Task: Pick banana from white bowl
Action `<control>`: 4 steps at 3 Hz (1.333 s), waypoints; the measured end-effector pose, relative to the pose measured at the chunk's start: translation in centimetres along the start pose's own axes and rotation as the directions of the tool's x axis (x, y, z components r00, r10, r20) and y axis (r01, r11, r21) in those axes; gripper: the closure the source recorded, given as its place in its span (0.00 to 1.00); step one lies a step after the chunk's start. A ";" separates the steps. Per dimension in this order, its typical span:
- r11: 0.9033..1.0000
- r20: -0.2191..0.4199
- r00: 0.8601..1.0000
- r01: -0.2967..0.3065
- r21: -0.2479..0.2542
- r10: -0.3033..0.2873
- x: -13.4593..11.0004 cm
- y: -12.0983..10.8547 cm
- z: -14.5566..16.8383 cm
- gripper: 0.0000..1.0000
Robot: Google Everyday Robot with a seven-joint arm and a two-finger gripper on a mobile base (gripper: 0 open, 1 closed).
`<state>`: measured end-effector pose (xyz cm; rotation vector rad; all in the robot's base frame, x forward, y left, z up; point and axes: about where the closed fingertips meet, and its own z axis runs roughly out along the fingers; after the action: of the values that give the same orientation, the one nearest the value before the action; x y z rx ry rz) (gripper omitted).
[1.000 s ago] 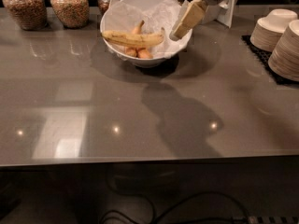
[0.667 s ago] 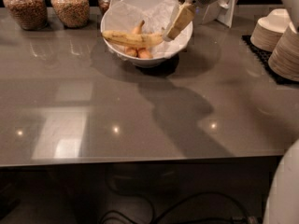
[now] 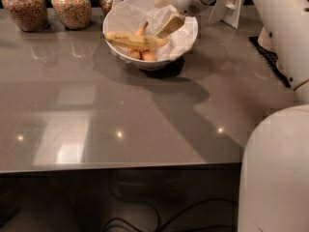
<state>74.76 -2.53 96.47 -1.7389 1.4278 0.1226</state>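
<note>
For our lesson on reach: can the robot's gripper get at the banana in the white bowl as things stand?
Probably yes. The gripper hangs over the white bowl, close above one end of the banana, which lies uncovered on top of the orange pieces; nothing seems to block the way.

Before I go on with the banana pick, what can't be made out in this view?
1. Camera view: whether the gripper, over the white bowl, touches the banana at its right end; the gripper itself covers that spot.
2. The orange pieces: mostly hidden under the banana, so their count is unclear.
3. The right side of the table: blocked by the robot's arm.
</note>
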 end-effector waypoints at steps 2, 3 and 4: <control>0.995 0.013 1.000 -0.009 -0.100 0.010 0.4 1.8 4.2 0.40; 0.988 0.012 0.999 -0.030 -0.151 0.032 0.7 2.8 5.9 0.40; 0.983 0.008 0.999 -0.050 -0.177 0.052 1.0 3.1 7.4 0.41</control>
<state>75.60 1.63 89.58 -1.8413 1.4908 0.2952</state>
